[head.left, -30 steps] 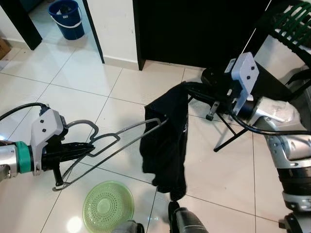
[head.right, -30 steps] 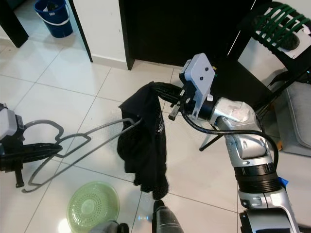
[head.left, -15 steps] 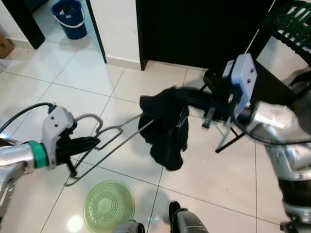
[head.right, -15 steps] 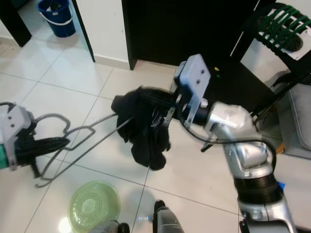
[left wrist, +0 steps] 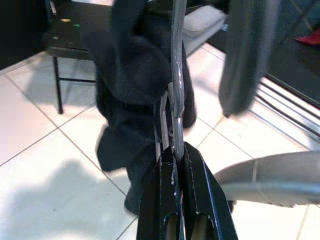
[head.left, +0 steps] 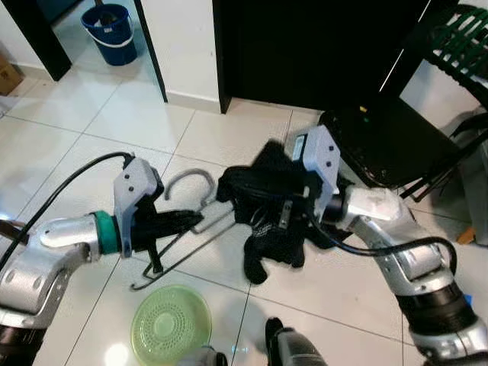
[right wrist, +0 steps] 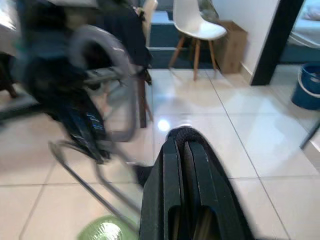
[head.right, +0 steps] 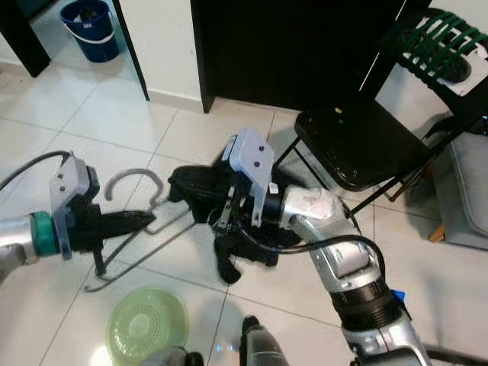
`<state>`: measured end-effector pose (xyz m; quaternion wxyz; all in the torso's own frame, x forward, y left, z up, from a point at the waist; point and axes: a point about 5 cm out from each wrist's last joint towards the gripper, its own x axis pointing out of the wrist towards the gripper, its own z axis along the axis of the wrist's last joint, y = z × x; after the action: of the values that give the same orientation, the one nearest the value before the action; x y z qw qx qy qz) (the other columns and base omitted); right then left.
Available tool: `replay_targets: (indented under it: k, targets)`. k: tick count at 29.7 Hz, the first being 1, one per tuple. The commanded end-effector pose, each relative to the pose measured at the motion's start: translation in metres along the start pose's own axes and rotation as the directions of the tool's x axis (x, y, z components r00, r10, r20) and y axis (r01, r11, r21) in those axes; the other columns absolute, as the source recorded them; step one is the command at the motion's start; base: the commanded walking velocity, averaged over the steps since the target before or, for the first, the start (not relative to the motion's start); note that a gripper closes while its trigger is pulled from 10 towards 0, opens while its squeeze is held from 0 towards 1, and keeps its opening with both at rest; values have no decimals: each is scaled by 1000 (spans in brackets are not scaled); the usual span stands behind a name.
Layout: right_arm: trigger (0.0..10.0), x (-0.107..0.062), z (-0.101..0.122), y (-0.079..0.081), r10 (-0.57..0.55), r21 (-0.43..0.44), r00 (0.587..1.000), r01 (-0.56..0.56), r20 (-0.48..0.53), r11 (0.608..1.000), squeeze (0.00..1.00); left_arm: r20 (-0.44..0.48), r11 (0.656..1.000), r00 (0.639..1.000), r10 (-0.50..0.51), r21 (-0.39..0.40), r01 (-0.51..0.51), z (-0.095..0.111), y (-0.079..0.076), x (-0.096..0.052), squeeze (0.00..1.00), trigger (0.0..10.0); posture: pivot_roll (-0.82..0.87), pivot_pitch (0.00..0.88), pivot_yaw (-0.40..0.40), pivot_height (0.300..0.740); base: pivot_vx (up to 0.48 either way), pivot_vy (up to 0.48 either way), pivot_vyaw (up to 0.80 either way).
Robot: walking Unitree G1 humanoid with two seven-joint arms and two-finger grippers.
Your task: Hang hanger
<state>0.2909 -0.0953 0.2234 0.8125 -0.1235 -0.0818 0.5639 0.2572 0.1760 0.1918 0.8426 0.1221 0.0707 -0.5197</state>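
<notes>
Main risk, judged from here: the black garment (head.left: 271,221) slides off the hanger (head.right: 137,229), since it's bunched at the far end of the wire and only pinched between the right gripper (head.right: 200,192) jaws, not seated over both shoulders; a pull by either arm could also twist the wire out of the left gripper (head.left: 179,221), whose jaws are clamped narrow on the frame just below the hook. Hanger sits betw. the two sets of jaws, above the floor tiles, w/ a green strainer (head.left: 171,324) below. Vs. 1 s ago: the grippers are much closer together, the garment's no longer hanging long but crumpled, and the hook points up.
</notes>
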Motion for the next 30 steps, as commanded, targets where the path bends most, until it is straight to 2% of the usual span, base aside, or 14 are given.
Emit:
replay_targets:
  k: [1,2,4,5,9,18,21,22,24,26,29,30]
  targets:
    - [10000,2,5,0,5,-24,1000,-5,21,1000,0,5,998,998,-56,-6,56,0,-8,3,0,10000,24,117,89,740,0,0,0]
    - [10000,2,5,0,5,-24,1000,-5,21,1000,0,5,998,998,-56,-6,56,0,-8,3,0,10000,24,117,89,740,0,0,0]
    - [10000,-7,8,-9,-8,-51,1000,8,5,999,0,-27,997,997,-73,9,74,-3,-12,-8,0,10000,22,123,72,740,0,0,0]
    - [10000,-7,8,-9,-8,-51,1000,8,5,999,0,-27,997,997,-73,9,74,-3,-12,-8,0,10000,22,123,72,740,0,0,0]
    - [10000,-20,15,-17,1,-83,1000,-2,-11,997,0,-78,999,996,-49,21,50,-5,-11,-25,0,10000,22,127,60,740,0,0,0]
    - [10000,-20,25,-10,62,-56,998,-61,24,997,0,-73,999,997,-4,40,7,-4,-6,-27,0,10000,12,126,45,740,0,0,0]
    - [10000,-18,31,-2,123,-35,991,-122,50,992,0,-44,999,999,-7,47,9,1,-5,-24,0,10000,10,125,41,740,0,0,0]
    - [10000,-17,34,4,175,-26,983,-173,56,985,0,-25,998,1000,-16,53,17,5,-5,-23,0,10000,6,124,34,740,0,0,0]
    - [10000,-17,34,4,175,-26,983,-173,56,985,0,-25,998,1000,-16,53,17,5,-5,-23,0,10000,6,124,34,740,0,0,0]
    - [10000,-21,38,17,328,-19,944,-328,26,945,0,19,991,996,-88,97,86,24,-11,-22,0,10000,5,121,19,740,0,0,0]
    - [10000,-24,38,19,377,-26,926,-377,-8,926,0,14,983,991,-132,132,129,31,-16,-25,0,10000,8,120,17,740,0,0,0]
    - [10000,-30,36,18,402,-39,914,-405,-62,914,0,-3,975,987,-160,157,159,38,-18,-32,0,10000,14,120,19,740,0,0,0]
